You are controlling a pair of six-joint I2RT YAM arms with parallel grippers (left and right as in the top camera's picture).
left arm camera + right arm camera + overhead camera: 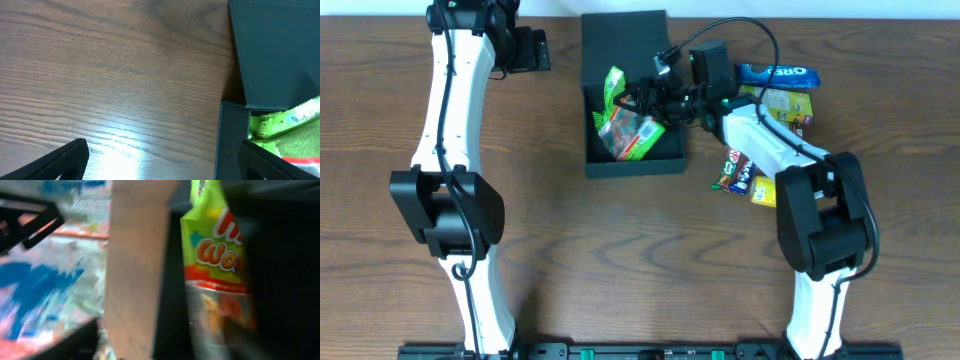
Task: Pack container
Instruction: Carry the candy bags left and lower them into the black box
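On my overhead feed, the left gripper [538,48] sits at the far 11 o'clock end of the tabletop [570,250]. Its wrist camera shows the two fingertips [65,160] far apart at the bottom corners of the view. So those jaws are spread, with only bare wood between them.

The container [588,120] lies at about 4 o'clock from that gripper, apart from it. Its flat flap lid [625,45] is laid open at 12 o'clock, roughly level with the left jaws and just beside them at 3 o'clock. Inside the shallow walls I see green snack packets [630,135] piled loosely, one leaning toward the left wall.

The right gripper [642,100] reaches in from 3 o'clock, over the container's right wall, with its tips above the packets inside. Its wrist feed is badly blurred. I can still make out one dark finger [30,220] at the bottom left and another at the bottom right, well apart, and a green packet off to the side rather than pinched. I read those jaws as spread and holding nothing.

At 3 o'clock of the container, loose packets rest on the wood. There is a blue one [780,74], a yellow one [788,104] just below it, and a brown bar [735,168] nearer 5 o'clock.
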